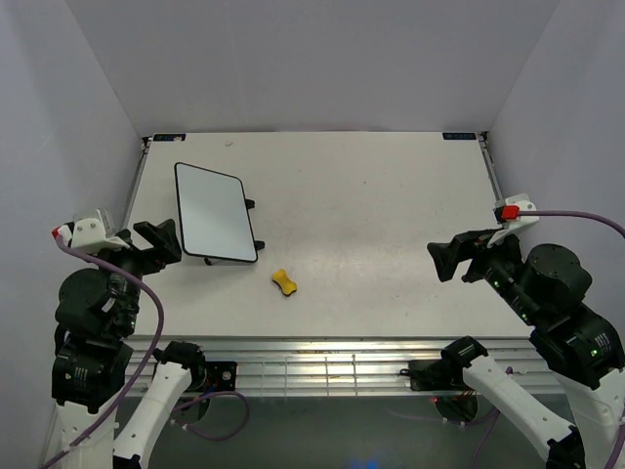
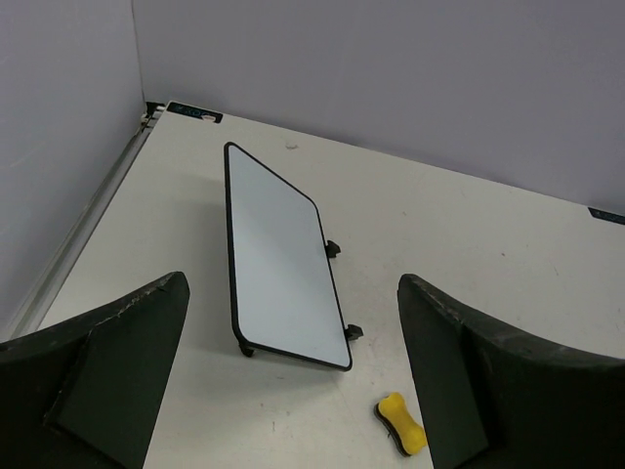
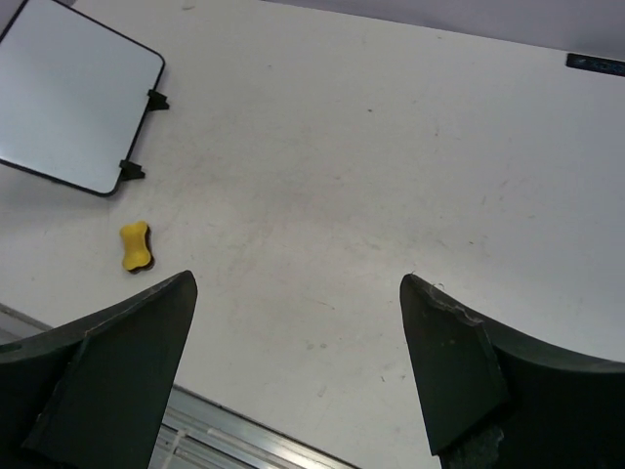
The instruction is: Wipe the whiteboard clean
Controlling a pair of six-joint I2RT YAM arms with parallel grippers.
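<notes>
The whiteboard [image 1: 215, 212] stands tilted at the left of the table, plain white with a thin black rim and small black feet; it also shows in the left wrist view [image 2: 278, 254] and the right wrist view [image 3: 73, 98]. A small yellow eraser [image 1: 284, 282] lies on the table near the board's front right corner, seen too in the left wrist view [image 2: 402, 422] and the right wrist view [image 3: 135, 245]. My left gripper [image 1: 156, 241] is open and empty, raised left of the board. My right gripper [image 1: 454, 256] is open and empty, raised at the right.
The white table [image 1: 391, 225] is walled by pale panels on three sides. A metal rail [image 1: 322, 366] runs along the near edge, with both arm bases below it. A small white speck [image 2: 290, 144] lies near the back edge.
</notes>
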